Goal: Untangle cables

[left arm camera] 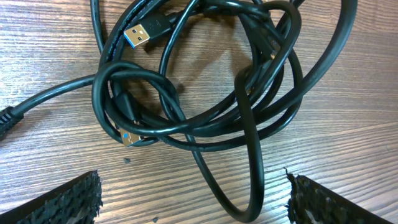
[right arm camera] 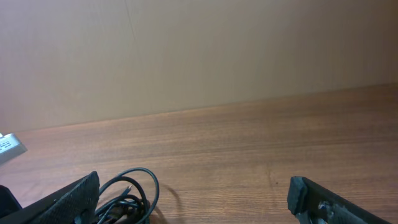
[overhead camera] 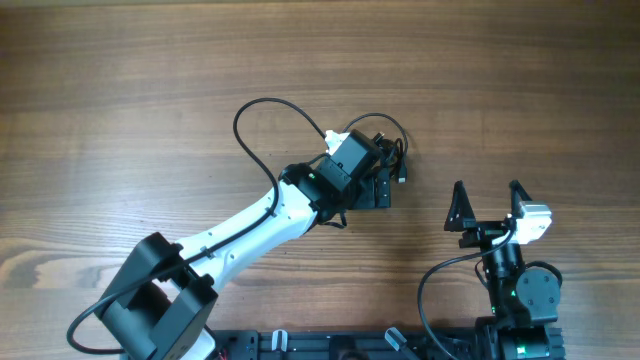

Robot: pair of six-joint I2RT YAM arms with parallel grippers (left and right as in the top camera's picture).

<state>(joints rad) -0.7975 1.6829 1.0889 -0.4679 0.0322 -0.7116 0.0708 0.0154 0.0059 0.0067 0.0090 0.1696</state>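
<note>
The cables (left arm camera: pixel 205 99) lie as one knotted black bundle on the wooden table, with two gold USB plugs (left arm camera: pixel 138 34) showing. In the overhead view the bundle (overhead camera: pixel 392 150) sits mid-table, mostly hidden under my left wrist. My left gripper (left arm camera: pixel 193 202) is open just above the bundle, and one cable loop hangs between its fingers untouched. My right gripper (overhead camera: pixel 487 205) is open and empty at the right front, apart from the bundle. The right wrist view shows the bundle (right arm camera: pixel 130 199) at lower left, beside that gripper's (right arm camera: pixel 193 205) left finger.
The thicker black wire of the left arm (overhead camera: pixel 255 125) loops over the table behind the wrist. The right arm's wire (overhead camera: pixel 430 290) curls near its base. The left arm's silver wrist camera shows at the left edge of the right wrist view.
</note>
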